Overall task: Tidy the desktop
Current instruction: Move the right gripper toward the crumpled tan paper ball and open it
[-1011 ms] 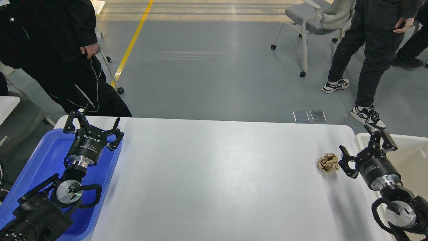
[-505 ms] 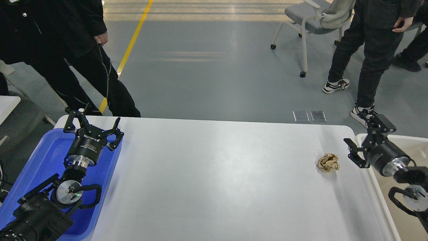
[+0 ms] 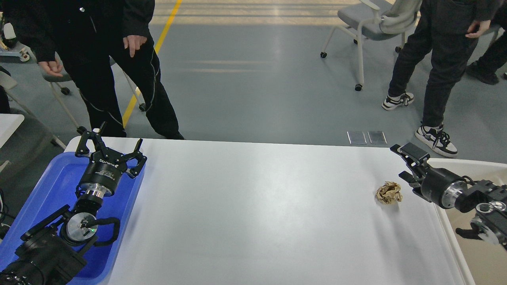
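The white desktop (image 3: 257,209) fills the lower view. A crumpled brown paper ball (image 3: 389,192) lies on it near the right end. My right gripper (image 3: 405,164) is open and empty. It points left, just right of and a little beyond the ball, apart from it, over the desktop's right edge. My left gripper (image 3: 109,145) is open and empty above the far end of the blue tray (image 3: 55,182) at the left.
A beige open-topped bin (image 3: 485,168) stands against the desktop's right edge, under my right arm. A person in black (image 3: 115,67) stands at the far left corner. Another person (image 3: 443,67) and a wheeled chair (image 3: 368,23) are beyond the far right.
My right gripper has moved a little at about the same height and turned to point left. The person at the left has stepped right. My left arm has not moved.
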You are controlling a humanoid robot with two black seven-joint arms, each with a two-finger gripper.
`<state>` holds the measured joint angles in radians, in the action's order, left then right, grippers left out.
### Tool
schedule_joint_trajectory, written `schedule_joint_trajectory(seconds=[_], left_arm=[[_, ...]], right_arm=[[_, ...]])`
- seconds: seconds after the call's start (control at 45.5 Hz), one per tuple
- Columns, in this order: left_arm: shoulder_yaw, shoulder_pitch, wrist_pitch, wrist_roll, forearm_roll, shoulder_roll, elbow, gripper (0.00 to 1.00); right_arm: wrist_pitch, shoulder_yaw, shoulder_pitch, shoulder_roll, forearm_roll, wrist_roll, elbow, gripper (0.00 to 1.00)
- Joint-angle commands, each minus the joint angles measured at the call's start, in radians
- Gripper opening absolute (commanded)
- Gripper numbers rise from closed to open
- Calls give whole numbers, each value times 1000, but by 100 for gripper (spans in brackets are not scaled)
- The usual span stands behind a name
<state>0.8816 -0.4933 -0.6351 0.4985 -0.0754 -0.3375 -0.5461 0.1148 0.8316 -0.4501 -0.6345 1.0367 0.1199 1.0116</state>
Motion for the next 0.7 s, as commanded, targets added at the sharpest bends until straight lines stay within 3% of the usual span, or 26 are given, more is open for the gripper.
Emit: schedule_joint_trajectory(seconds=[0.0, 0.396, 0.681], left_arm=[[-1, -1, -3, 0, 0, 0, 0, 100], [-1, 1, -5, 0, 0, 0, 0, 100], [0, 1, -3, 0, 0, 0, 0, 100]], right_arm=[[-29, -281, -145, -80, 97, 1, -2, 100], [-136, -696, -311, -108, 270, 1, -80, 100], [-273, -822, -318, 65, 319, 1, -286, 100]])
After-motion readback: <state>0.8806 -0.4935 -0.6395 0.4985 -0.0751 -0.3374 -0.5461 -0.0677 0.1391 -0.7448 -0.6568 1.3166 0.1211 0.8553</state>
